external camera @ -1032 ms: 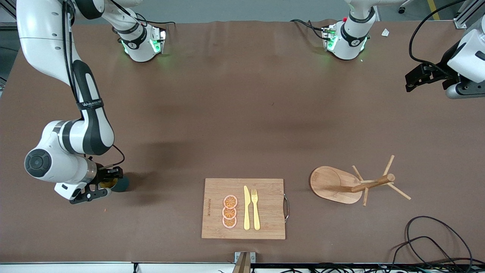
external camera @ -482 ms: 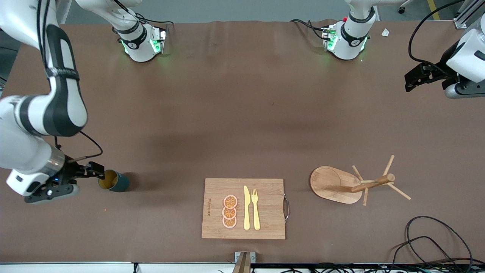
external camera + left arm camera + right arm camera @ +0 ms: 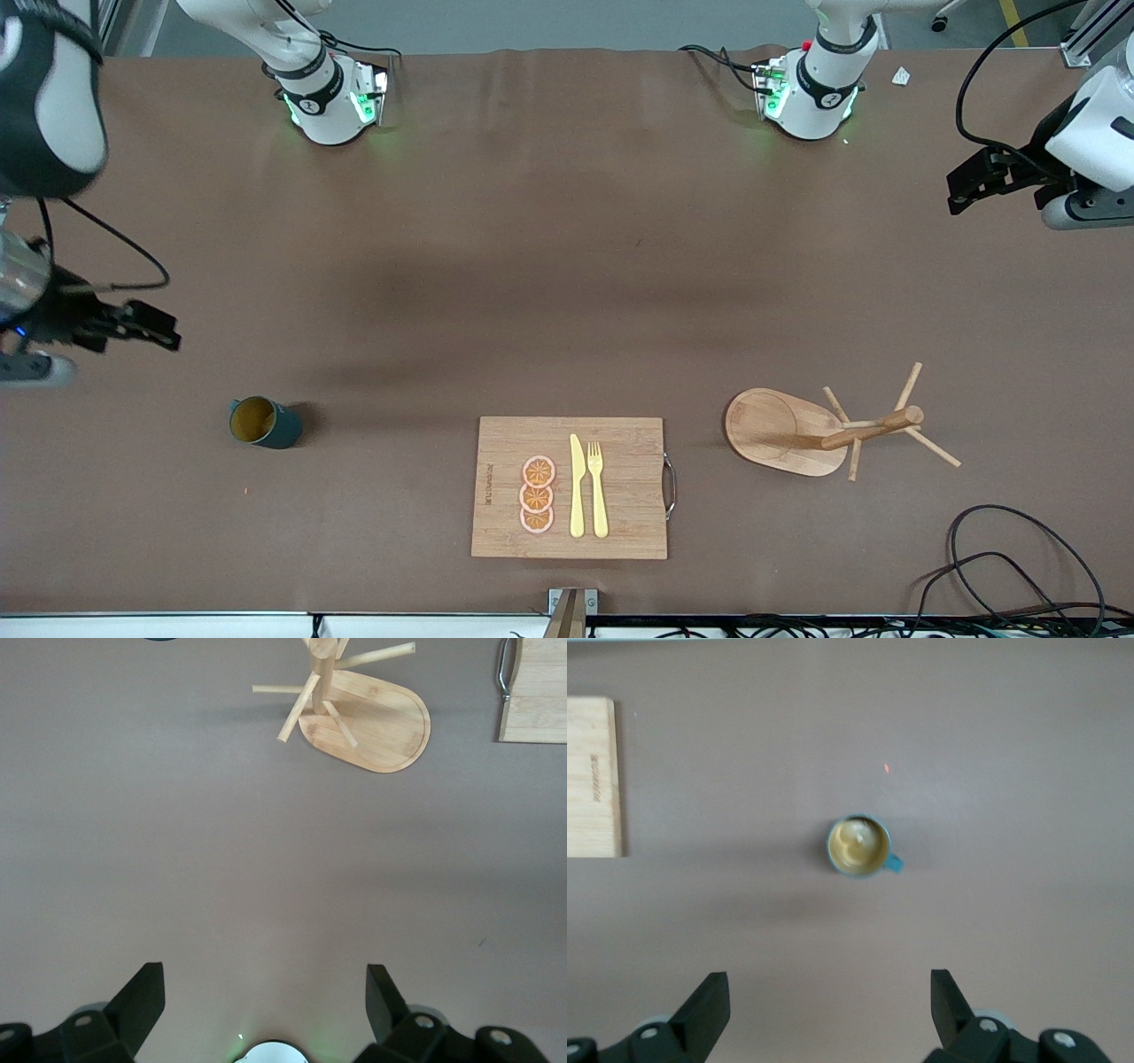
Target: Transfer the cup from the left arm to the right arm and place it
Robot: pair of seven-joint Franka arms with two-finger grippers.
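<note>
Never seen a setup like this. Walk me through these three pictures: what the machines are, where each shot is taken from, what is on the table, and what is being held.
Two white robot arms stand at a brown table, each ending in a two-fingered pincer. The wide picture looks down from a high camera facing them. The other two come from cameras on the arms' wrists, looking down past their own fingers.

The right pincer is open and up in the air at its end of the table, holding nothing. The cup, dark teal with a yellowish inside, stands alone on the table below it.

The left pincer waits open and empty at the other end.

Also on the table: a cutting board with three orange slices, a knife and a fork, and a wooden peg stand.
</note>
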